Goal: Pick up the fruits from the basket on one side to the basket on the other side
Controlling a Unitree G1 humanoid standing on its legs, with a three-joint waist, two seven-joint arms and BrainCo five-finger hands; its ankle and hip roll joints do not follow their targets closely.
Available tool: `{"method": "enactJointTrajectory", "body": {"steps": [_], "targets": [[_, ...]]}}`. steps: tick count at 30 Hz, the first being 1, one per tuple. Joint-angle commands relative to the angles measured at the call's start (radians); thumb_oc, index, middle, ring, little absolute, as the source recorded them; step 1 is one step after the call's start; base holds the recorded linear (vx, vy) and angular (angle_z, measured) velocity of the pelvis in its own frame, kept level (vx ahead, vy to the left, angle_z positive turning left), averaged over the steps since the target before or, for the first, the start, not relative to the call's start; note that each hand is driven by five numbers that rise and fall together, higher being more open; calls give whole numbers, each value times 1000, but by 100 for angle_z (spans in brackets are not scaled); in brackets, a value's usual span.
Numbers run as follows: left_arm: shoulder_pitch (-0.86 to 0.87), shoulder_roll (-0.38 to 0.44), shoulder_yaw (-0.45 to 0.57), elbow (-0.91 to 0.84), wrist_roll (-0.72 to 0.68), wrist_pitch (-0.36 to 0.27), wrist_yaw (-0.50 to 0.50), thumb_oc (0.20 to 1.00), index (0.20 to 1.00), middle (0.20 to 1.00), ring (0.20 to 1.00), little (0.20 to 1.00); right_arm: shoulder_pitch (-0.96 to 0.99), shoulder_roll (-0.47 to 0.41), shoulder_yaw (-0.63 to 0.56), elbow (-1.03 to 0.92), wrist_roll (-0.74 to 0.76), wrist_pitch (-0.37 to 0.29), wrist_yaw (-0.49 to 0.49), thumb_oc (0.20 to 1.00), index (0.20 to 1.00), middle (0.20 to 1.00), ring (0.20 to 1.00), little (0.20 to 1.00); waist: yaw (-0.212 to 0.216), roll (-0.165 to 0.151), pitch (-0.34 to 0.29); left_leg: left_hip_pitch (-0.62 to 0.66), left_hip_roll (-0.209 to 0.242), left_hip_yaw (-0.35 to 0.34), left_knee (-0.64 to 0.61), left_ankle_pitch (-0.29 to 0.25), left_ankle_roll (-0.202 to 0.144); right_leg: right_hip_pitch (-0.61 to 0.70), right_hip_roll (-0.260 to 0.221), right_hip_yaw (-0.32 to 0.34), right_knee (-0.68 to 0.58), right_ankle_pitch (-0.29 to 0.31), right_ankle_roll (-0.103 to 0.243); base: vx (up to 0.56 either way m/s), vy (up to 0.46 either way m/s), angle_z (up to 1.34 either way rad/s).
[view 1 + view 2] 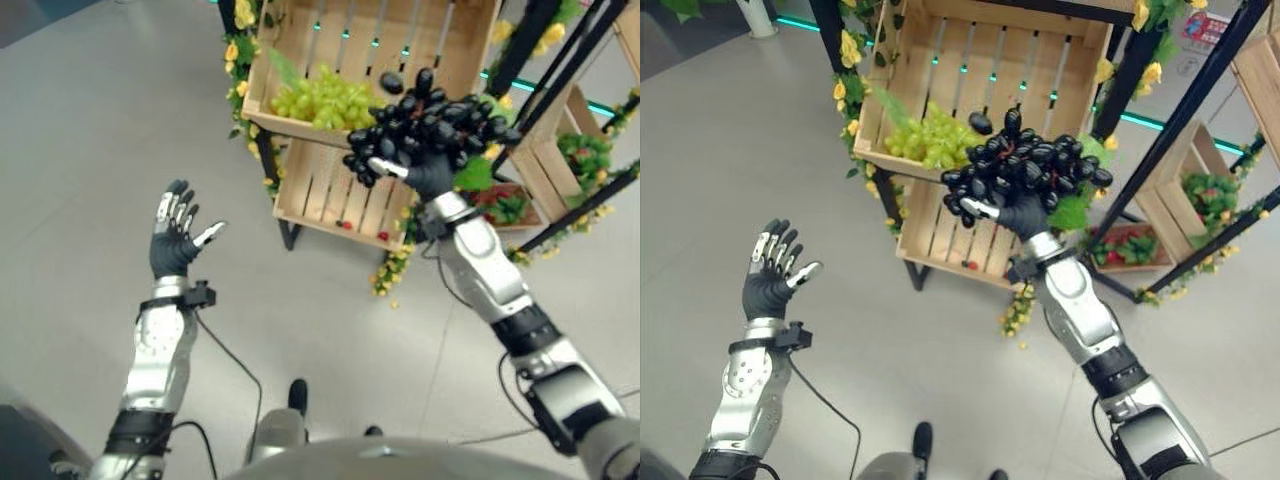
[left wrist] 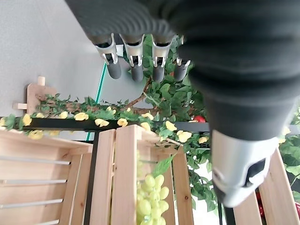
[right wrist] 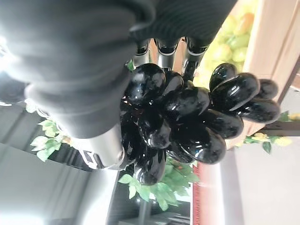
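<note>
My right hand (image 1: 425, 176) is raised in front of the wooden crates, its fingers and thumb curled round a bunch of black grapes (image 1: 430, 128) that spills over the top of the hand. The same black grapes (image 3: 187, 112) press against the fingers in the right wrist view. Behind them, a bunch of green grapes (image 1: 322, 98) lies in the upper wooden crate (image 1: 262, 70). My left hand (image 1: 177, 232) is held up over the floor at the left, fingers straight and spread, with nothing in it.
A second slatted crate (image 1: 320, 195) sits below the upper one on a black frame trimmed with yellow flowers (image 1: 392, 270) and leaves. At the right, smaller crates (image 1: 545, 160) hold red fruit (image 1: 505, 205). Grey floor (image 1: 100, 130) spreads to the left.
</note>
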Motion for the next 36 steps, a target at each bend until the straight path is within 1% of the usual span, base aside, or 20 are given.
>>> {"method": "enactJointTrajectory", "body": {"steps": [1, 3, 5, 7, 8, 9, 12, 13, 18, 20, 22, 23, 24, 25, 27, 32, 36], "targets": [[-20, 61, -9, -1, 15, -28, -2, 1000, 1000, 1000, 1000, 1000, -106, -8, -23, -14, -29, -50, -34, 200, 200, 200, 200, 200, -1, -25, -12, 34, 9, 14, 28, -95, -18, -47, 10, -32, 13, 26, 29, -5, 16, 12], [-25, 65, -17, 4, 12, -28, -9, 1000, 1000, 1000, 1000, 1000, -121, -29, -29, 5, -50, -55, -46, 200, 200, 200, 200, 200, 8, -31, -8, 22, 6, 13, 33, -94, -22, -48, 7, -47, 1, 35, 33, -18, 13, 18], [-47, 75, -37, 13, 9, -28, -20, 1000, 1000, 1000, 1000, 1000, -134, -65, -51, 22, -62, -59, -69, 200, 200, 200, 200, 200, 13, -36, 4, -16, 3, 16, 72, -101, -35, -42, -3, -79, -16, 43, 36, -25, 8, 25], [-52, 77, -52, 15, 1, -31, -36, 1000, 1000, 1000, 1000, 1000, -166, -94, -58, 63, -77, -59, -93, 200, 200, 200, 200, 200, 14, -32, 5, -41, 2, 16, 102, -113, -40, -37, -11, -108, -31, 51, 41, 16, 52, 71], [-50, 80, -57, 17, 3, -33, -35, 1000, 1000, 1000, 1000, 1000, -190, -89, -56, 102, -77, -58, -106, 200, 200, 200, 200, 200, 19, -30, 7, -51, -3, 8, 119, -118, -41, -34, -15, -107, -32, 53, 44, 72, 117, 84], [-40, 90, -56, 16, 2, -37, -38, 1000, 1000, 1000, 1000, 1000, -230, -103, -46, 133, -86, -55, -113, 200, 200, 200, 200, 200, 26, -29, 9, -56, -9, -4, 132, -129, -37, -35, -19, -98, -26, 52, 47, 69, 134, 44], [-18, 130, -53, -3, 3, -45, -51, 1000, 1000, 1000, 1000, 1000, -342, -107, -25, 226, -82, -48, -145, 200, 200, 200, 200, 200, 43, -25, 10, -55, -17, 7, 120, -140, -20, -48, -28, -82, -5, 47, 53, 76, 131, -2], [-16, 140, -46, -9, -3, -46, -54, 1000, 1000, 1000, 1000, 1000, -378, -112, -19, 251, -79, -47, -152, 200, 200, 200, 200, 200, 47, -26, 9, -61, -20, 9, 114, -134, -15, -59, -32, -77, 0, 50, 53, 66, 89, -16], [-1, 181, -31, -27, -33, -50, -47, 1000, 1000, 1000, 1000, 1000, -593, -77, 18, 411, -24, -36, -200, 200, 200, 200, 200, 200, 71, -41, 43, -102, -31, 25, 129, -146, -10, -111, -35, -55, 16, 48, 51, -9, 38, -11], [-3, 203, -24, -28, -37, -53, -46, 1000, 1000, 1000, 1000, 1000, -684, -85, 45, 495, -26, -28, -209, 200, 200, 200, 200, 200, 81, -47, 65, -137, -30, 22, 143, -148, -8, -152, -36, -51, 40, 45, 48, -81, -1, -12], [-7, 216, -19, -16, -35, -59, -32, 1000, 1000, 1000, 1000, 1000, -749, -85, 51, 552, -19, -25, -230, 200, 200, 200, 200, 200, 88, -50, 91, -164, -29, 14, 152, -144, -6, -187, -38, -53, 66, 44, 47, -69, -10, -3], [-8, 221, -15, -11, -36, -61, -35, 1000, 1000, 1000, 1000, 1000, -769, -100, 65, 570, -20, -23, -228, 200, 200, 200, 200, 200, 87, -51, 100, -177, -28, 10, 158, -143, -6, -200, -39, -55, 75, 42, 47, -41, -13, -2], [-8, 221, -15, -11, -36, -61, -35, 1000, 1000, 1000, 1000, 1000, -769, -100, 65, 570, -20, -23, -228, 200, 200, 200, 200, 200, 87, -51, 100, -178, -28, 10, 159, -143, -6, -200, -39, -55, 75, 42, 47, -32, -19, 4], [-4, 232, -15, 9, -28, -66, -35, 1000, 1000, 1000, 1000, 1000, -817, -127, 88, 614, -28, -18, -233, 200, 200, 200, 200, 200, 90, -52, 117, -199, -29, -1, 169, -140, -8, -220, -40, -57, 82, 45, 47, -43, -22, 7], [-4, 239, -20, 31, -29, -66, -37, 1000, 1000, 1000, 1000, 1000, -861, -145, 100, 657, -17, -19, -241, 200, 200, 200, 200, 200, 94, -58, 129, -219, -28, -7, 177, -134, -11, -236, -39, -61, 84, 50, 47, -42, -20, 14], [13, 251, -32, 81, -26, -60, -34, 1000, 1000, 1000, 1000, 1000, -934, -118, 91, 764, 30, -34, -265, 200, 200, 200, 200, 200, 113, -66, 147, -226, -18, -7, 141, -107, -13, -256, -32, -69, 68, 69, 53, -50, -6, 1], [7, 255, -27, 77, -29, -60, -25, 1000, 1000, 1000, 1000, 1000, -965, -114, 91, 804, 58, -34, -283, 200, 200, 200, 200, 200, 114, -73, 158, -229, -15, -11, 108, -85, -14, -272, -27, -67, 59, 80, 53, -37, -7, 0]]}}
